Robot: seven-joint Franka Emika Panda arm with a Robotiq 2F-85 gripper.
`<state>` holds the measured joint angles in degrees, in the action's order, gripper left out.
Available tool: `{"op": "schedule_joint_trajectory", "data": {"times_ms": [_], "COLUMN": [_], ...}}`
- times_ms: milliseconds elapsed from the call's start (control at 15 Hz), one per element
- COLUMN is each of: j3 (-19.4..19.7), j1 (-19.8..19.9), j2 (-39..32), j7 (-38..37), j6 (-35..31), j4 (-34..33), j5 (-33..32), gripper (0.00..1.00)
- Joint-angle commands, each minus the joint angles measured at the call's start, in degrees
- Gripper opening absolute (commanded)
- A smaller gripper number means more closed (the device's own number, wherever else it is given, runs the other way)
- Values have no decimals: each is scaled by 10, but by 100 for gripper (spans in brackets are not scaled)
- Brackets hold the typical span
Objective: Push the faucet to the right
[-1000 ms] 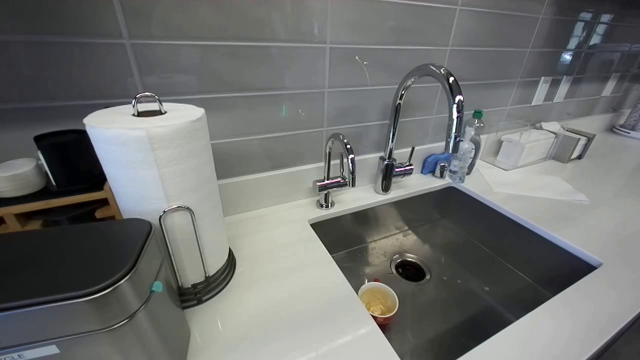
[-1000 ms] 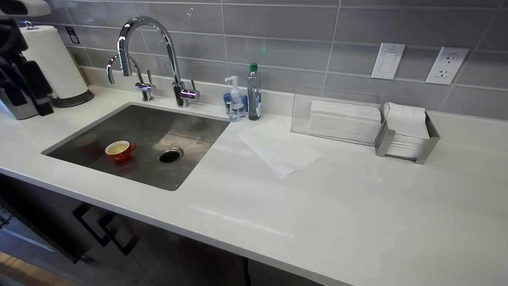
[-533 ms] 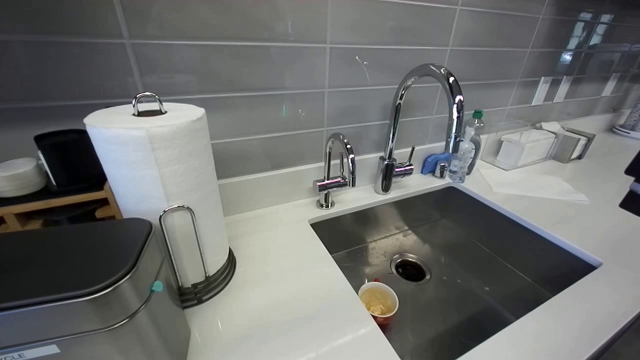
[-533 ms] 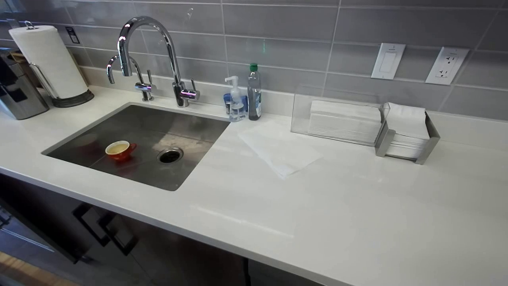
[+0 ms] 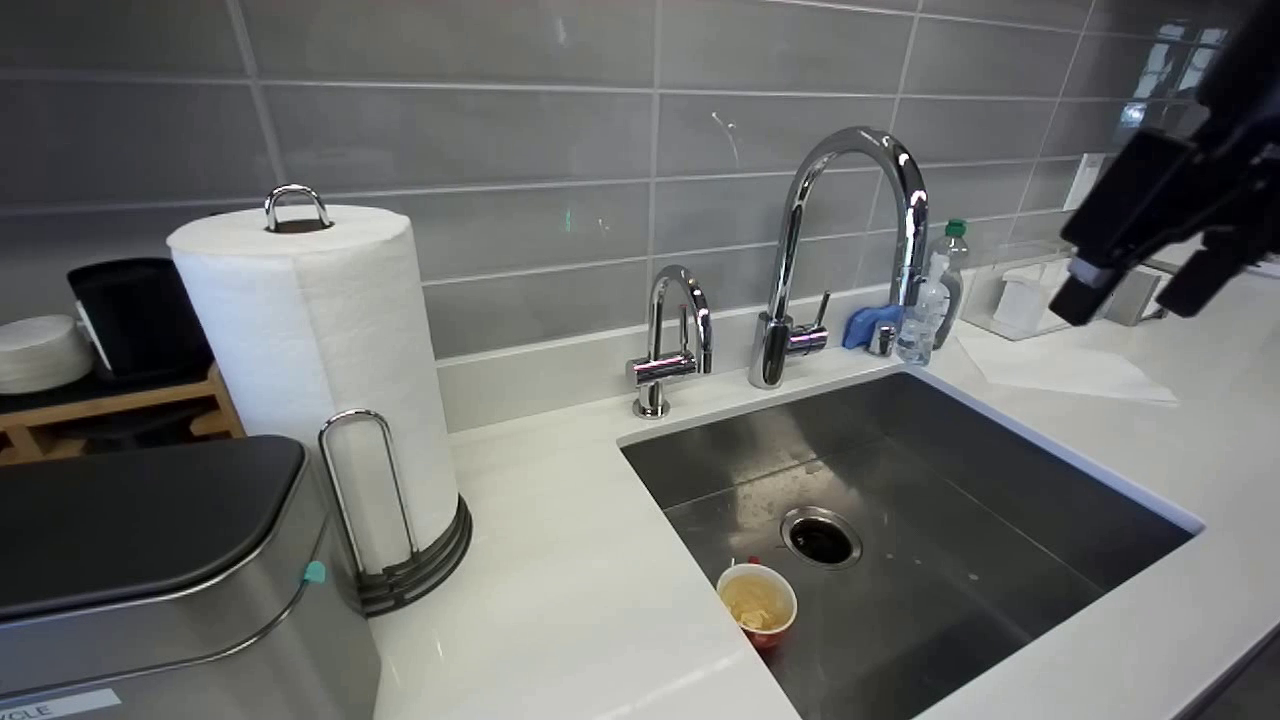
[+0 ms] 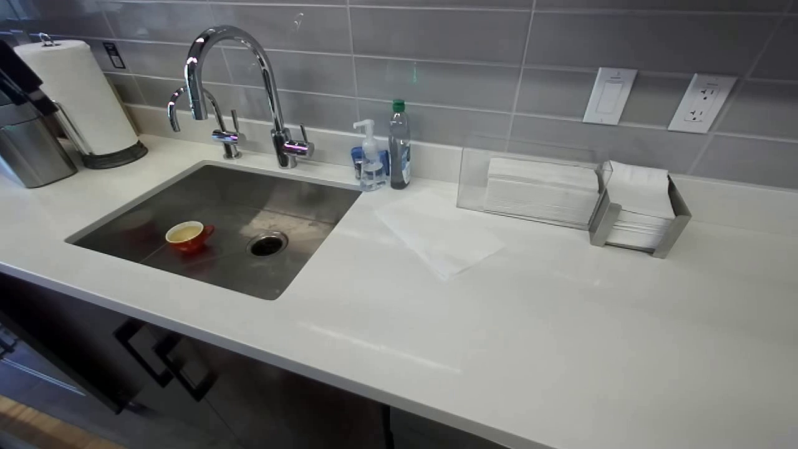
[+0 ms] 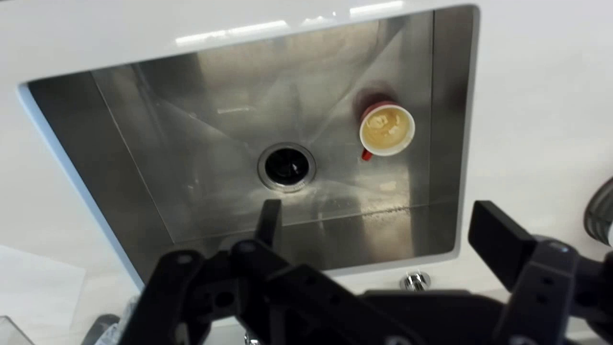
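Note:
The faucet is tall shiny chrome with a high arched spout. It stands behind the sink (image 5: 960,540) in both exterior views (image 5: 786,255) (image 6: 269,81), with its lever on the right of its base. In the wrist view only a small bit of chrome low down, between the gripper's parts, may be the faucet. My gripper (image 5: 1130,295) hangs at the right of an exterior view, apart from the faucet. In the wrist view the gripper (image 7: 378,213) has its fingers (image 7: 500,239) wide apart with nothing between them. Dark parts of the arm show at the left edge of an exterior view.
A small chrome tap (image 5: 655,360) stands left of the faucet. A red cup (image 7: 387,128) with liquid sits in the sink near the drain (image 7: 286,167). A soap bottle (image 6: 399,146), pump bottle (image 6: 372,165) and napkin holder (image 6: 673,224) stand right. A paper towel roll (image 5: 320,380) stands left.
In an exterior view my gripper has come in from the right edge and moved left and up. In an exterior view the arm mostly left at the left edge, then came back a little. The faucet has not moved.

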<state>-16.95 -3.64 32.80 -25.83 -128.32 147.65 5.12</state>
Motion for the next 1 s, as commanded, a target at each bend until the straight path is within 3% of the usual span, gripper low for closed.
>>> {"op": "schedule_joint_trajectory", "data": {"times_ms": [0, 267, 333, 733, 933], "j3": [11, 15, 19, 22, 19], "j1": [7, 19, 9, 11, 14], "j2": [-76, -131, -99, -129, -167], "j7": [1, -5, -2, -2, 13], "j6": [-78, -200, -170, -195, -284], "j4": [-49, -71, -52, -69, -70], "j5": [-4, -18, -9, -11, -22], "gripper": [100, 100, 100, 100, 100]}}
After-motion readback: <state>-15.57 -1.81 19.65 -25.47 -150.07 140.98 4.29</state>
